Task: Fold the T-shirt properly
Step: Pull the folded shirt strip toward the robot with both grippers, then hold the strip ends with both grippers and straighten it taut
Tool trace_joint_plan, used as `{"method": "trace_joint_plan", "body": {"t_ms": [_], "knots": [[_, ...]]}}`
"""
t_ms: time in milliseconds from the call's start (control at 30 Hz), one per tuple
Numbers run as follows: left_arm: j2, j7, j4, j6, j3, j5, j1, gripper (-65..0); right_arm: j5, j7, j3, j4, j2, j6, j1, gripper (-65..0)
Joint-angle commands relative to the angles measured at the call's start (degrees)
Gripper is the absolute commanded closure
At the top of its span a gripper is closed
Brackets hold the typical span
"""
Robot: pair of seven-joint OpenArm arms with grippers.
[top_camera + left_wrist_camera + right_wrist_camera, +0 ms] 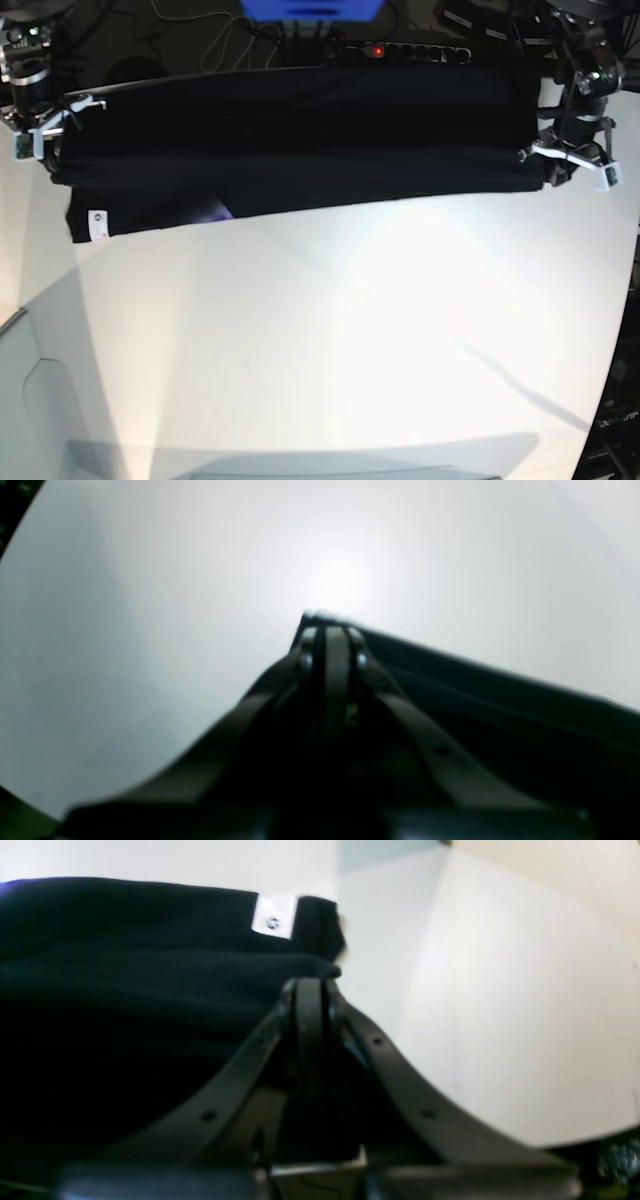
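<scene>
The black T-shirt (300, 140) hangs stretched in a long band across the far side of the white table (350, 330), held between both grippers. Its white tag (97, 224) and a bit of the purple print patch (215, 212) show near its lower left edge. My left gripper (545, 165) is shut on the shirt's right end; in the left wrist view the jaws (325, 625) pinch the cloth's corner (500, 705). My right gripper (50, 150) is shut on the left end; in the right wrist view it (307, 985) grips a fold of the shirt (125, 990) below the tag (274, 916).
A power strip (400, 50) with a red light, cables and a blue object (310, 8) lie behind the shirt. The table's curved edge runs down the right side (620, 330). A pale box or panel (25, 390) stands at the lower left.
</scene>
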Motion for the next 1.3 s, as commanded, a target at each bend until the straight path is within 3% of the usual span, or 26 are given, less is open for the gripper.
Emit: {"method": "trace_joint_plan", "body": {"t_ms": [0,233,533,1267], "knots": [[-0.9,-1.8,0.7,0.1,-0.7,0.2,-0.1,0.0,0.4,1.4,1.1,1.1,0.7,0.4,-0.9,0.0],[-0.8,-1.9,0.6,0.1,-0.7,0.3,-0.1,0.0,0.5,1.4,1.1,1.1,0.7,0.4,-4.5,0.0],[-0.9,-2.1,-2.9,0.1,-0.7,0.4,-0.6,0.0,0.5,1.5,-0.4,1.1,-3.3,0.4,-6.8,0.0],[-0.3,-1.9,-5.5,0.1,-5.0,0.3,-3.9,0.0,0.5,1.5,-1.4,1.0,-3.0,0.4,-11.2,0.0]]}}
